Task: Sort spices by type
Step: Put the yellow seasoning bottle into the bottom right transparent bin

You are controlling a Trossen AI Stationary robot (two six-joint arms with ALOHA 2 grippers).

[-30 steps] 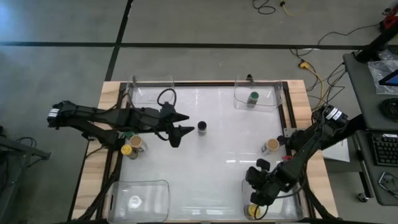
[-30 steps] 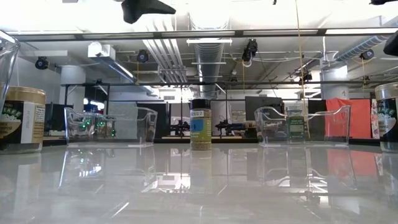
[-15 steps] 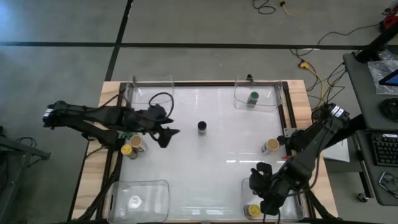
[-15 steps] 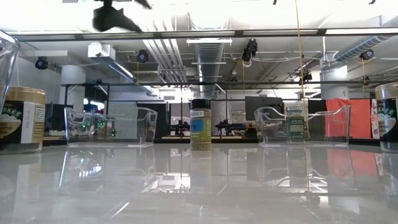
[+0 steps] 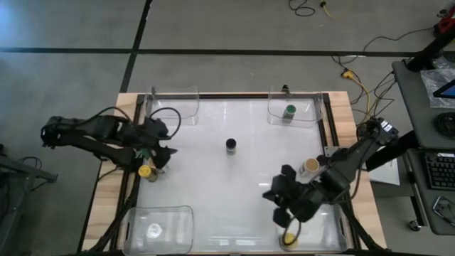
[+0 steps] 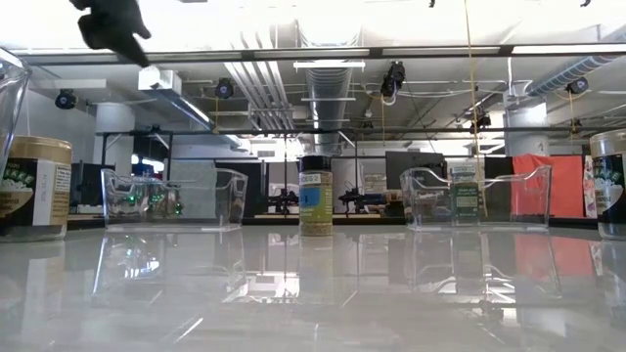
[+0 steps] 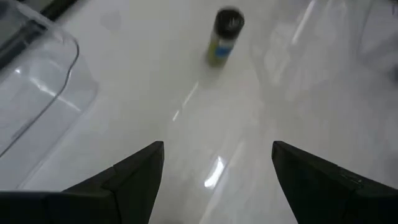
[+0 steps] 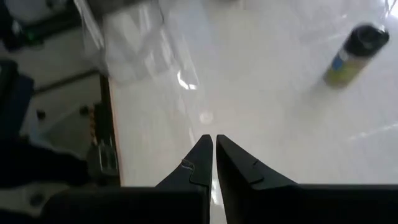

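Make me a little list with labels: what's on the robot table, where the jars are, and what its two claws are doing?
middle of table: black-lid jar, standing alone
far right tub: green-lid jar inside
right edge: tan-lid jar
left edge: yellow-lid jar
left gripper: open, empty, near the left edge
right gripper: shut, empty, above the table's near right part

Glossy white table (image 5: pixel 234 185) on a wooden base, clear plastic tubs at its corners: upper left (image 5: pixel 173 99), upper right (image 5: pixel 293 108), lower left (image 5: pixel 161 227), lower right; cables (image 5: pixel 355 75) on grey floor, upper right; keyboard (image 5: pixel 441 171) at right edge
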